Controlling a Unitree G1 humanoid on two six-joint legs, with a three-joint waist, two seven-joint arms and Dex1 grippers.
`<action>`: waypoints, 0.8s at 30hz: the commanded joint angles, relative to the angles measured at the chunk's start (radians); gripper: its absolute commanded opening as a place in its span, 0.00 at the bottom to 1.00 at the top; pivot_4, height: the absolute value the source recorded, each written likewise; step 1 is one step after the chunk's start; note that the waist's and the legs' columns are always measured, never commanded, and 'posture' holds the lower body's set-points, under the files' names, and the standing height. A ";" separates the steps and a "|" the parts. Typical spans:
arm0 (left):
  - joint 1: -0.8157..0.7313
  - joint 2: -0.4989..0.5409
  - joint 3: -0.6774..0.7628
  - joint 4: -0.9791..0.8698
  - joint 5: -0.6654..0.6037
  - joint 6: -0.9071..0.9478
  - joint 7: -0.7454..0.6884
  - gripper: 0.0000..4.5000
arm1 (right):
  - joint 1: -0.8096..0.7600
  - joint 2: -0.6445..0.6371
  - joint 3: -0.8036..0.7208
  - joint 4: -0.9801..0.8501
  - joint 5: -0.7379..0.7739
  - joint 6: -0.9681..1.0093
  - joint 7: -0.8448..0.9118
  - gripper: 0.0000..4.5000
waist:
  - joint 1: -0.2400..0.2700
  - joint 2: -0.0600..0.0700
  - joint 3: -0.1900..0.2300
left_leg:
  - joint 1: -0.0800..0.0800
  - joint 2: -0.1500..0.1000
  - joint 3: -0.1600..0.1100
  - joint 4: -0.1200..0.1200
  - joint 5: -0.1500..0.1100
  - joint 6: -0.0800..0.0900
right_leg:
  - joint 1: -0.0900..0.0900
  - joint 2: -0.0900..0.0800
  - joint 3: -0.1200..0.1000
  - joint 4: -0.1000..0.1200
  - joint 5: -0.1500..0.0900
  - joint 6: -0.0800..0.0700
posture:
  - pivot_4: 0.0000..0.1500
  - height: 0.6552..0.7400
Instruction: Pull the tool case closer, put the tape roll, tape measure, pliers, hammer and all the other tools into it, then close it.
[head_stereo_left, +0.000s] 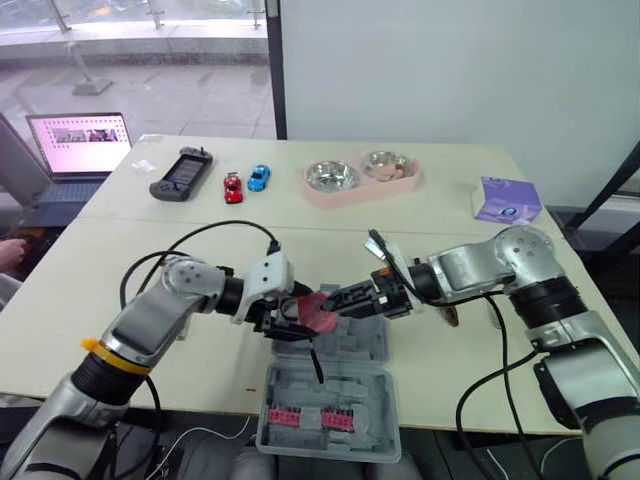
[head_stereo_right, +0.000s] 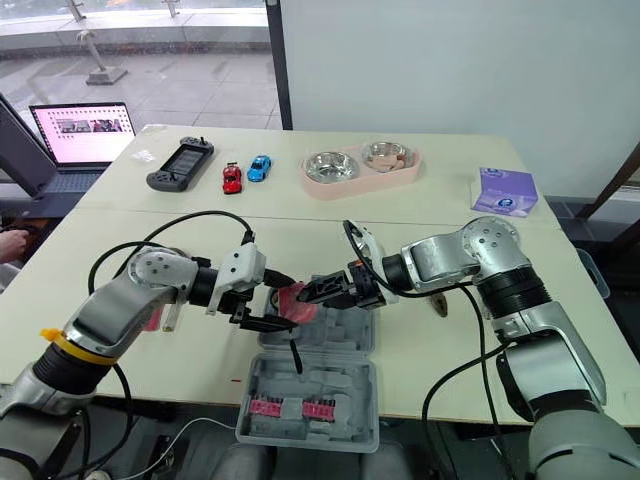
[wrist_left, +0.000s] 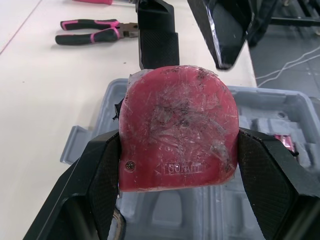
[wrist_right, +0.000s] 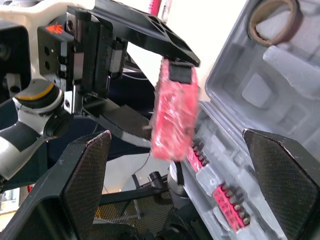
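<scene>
A red tape measure (wrist_left: 177, 135) is clamped in my left gripper (head_stereo_left: 298, 314), which is shut on it just above the open grey tool case (head_stereo_left: 345, 350). The case lies at the table's front edge, its lid (head_stereo_left: 330, 415) carrying pink bits. Inside the case sits the tape roll (wrist_right: 272, 15). My right gripper (head_stereo_left: 343, 299) faces the tape measure from the right, open, with its black fingers (wrist_left: 157, 42) close behind the tape measure and empty. Pink-handled pliers (wrist_left: 95, 31) lie on the table beyond the case.
At the back of the table are a game controller (head_stereo_left: 182, 173), a red toy car (head_stereo_left: 232, 187), a blue toy car (head_stereo_left: 259, 178), a pink double bowl (head_stereo_left: 360, 178) and a purple box (head_stereo_left: 507, 200). A laptop (head_stereo_left: 80, 140) stands at the far left.
</scene>
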 joint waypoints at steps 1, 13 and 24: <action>-0.025 -0.018 0.014 -0.007 0.017 -0.014 0.007 0.65 | 0.001 0.012 -0.043 -0.018 0.026 -0.007 -0.030 1.00 | 0.000 0.000 0.000 | 0.000 0.000 0.000 0.000 0.000 0.000 | 0.000 0.000 0.000 0.000 0.000 0.000 | 1.00 1.00; -0.019 -0.024 0.027 -0.004 0.023 -0.009 -0.016 0.65 | 0.024 0.048 -0.109 -0.034 0.026 -0.014 -0.094 0.59 | -0.003 0.000 0.000 | 0.000 0.000 0.000 0.000 0.000 0.000 | 0.000 0.000 0.000 0.000 0.000 0.000 | 1.00 1.00; -0.027 -0.063 0.022 0.017 0.050 -0.006 0.015 0.65 | 0.045 0.069 -0.134 -0.057 0.026 -0.020 -0.084 0.09 | -0.003 0.000 0.000 | 0.000 0.000 0.000 0.000 0.000 0.000 | 0.000 0.000 0.000 0.000 0.000 0.000 | 1.00 1.00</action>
